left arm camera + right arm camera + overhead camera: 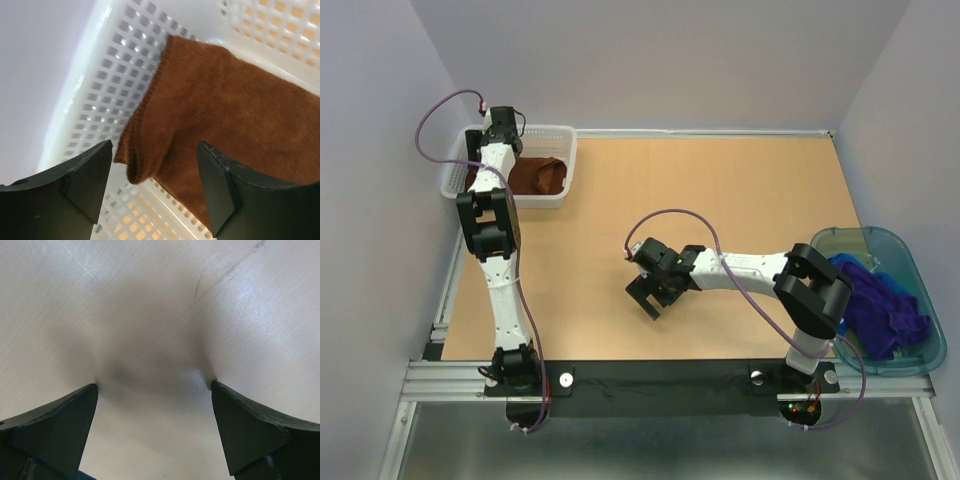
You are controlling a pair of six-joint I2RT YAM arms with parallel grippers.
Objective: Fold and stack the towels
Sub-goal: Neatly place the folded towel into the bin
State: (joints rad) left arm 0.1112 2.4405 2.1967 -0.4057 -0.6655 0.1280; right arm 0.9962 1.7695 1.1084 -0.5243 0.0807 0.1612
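A rust-brown towel lies folded in the white mesh basket at the far left corner. My left gripper hangs open just over it inside the basket. A folded edge of the brown towel lies below the gap, and neither finger touches it. A dark purple towel lies crumpled in the clear teal tub at the right, with a bit of bright blue towel beside it. My right gripper is open mid-table, its fingertips down at the bare wood, nothing between them.
The basket's mesh wall stands close on the left of my left gripper. A purple cable loops over the right arm. Grey walls enclose the table at the back and both sides.
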